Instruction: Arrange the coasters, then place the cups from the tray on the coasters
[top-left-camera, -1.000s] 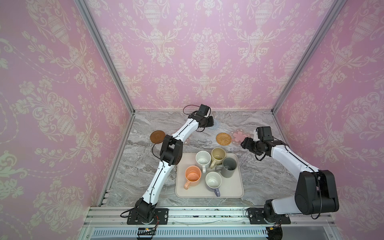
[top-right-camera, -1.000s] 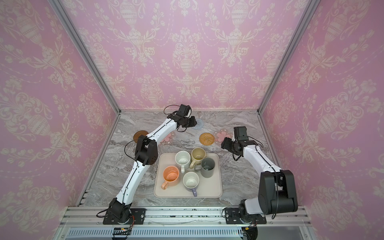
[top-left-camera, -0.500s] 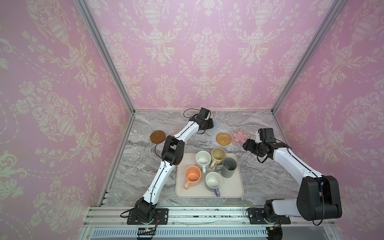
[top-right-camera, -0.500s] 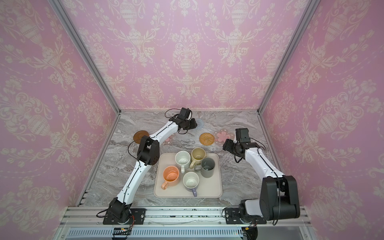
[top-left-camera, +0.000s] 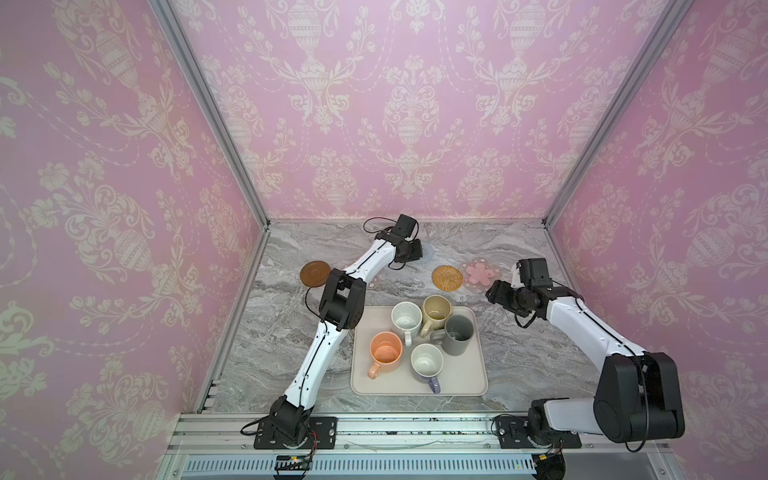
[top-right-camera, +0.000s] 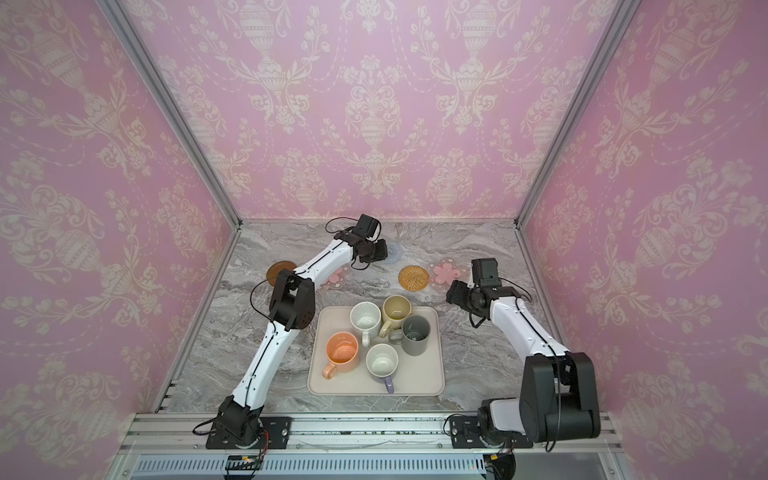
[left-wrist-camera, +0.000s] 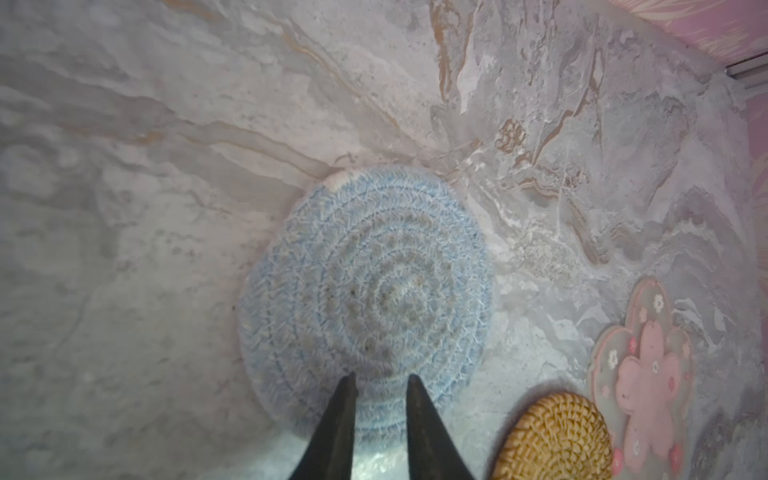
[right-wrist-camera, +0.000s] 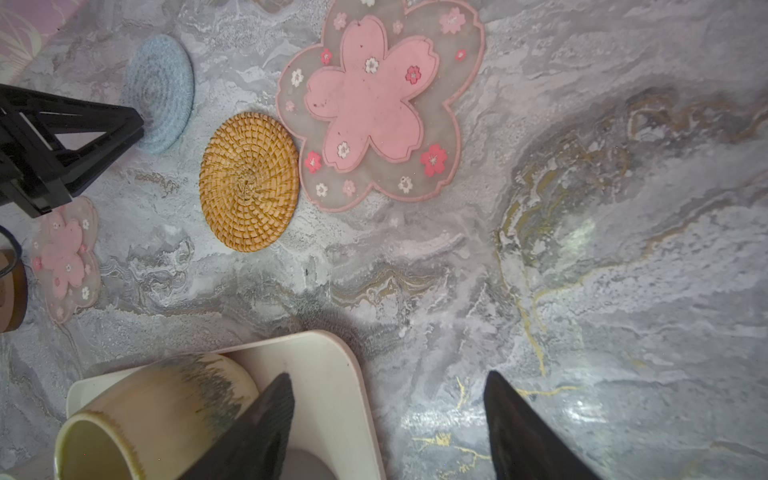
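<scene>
Our tray (top-left-camera: 461, 380) holds five mugs (top-left-camera: 386, 353), its corner under our spread right fingers (right-wrist-camera: 266, 415). Our left fingers (left-wrist-camera: 345, 411), narrowly parted, overhang the blue crocheted coaster (left-wrist-camera: 365, 291) on the marble worktop (top-left-camera: 519, 345); pink wallpaper (top-left-camera: 407, 104) surrounds.

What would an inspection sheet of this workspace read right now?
Surface: grey marbled tabletop.
Job's things: orange cup, speckled white cup, beige-yellow cup, dark grey cup, lavender cup upright on the tray; brown coaster, blue coaster, rattan coaster, pink flower coaster, second pink flower coaster beyond it, none bearing a cup.
Clutter: nothing seen.
Grippers: left gripper narrowly open over blue coaster's edge; right gripper wide open, empty, beside tray corner.
Cables: black cable loops at both arms.
Surroundings: pink patterned walls, aluminium frame.
</scene>
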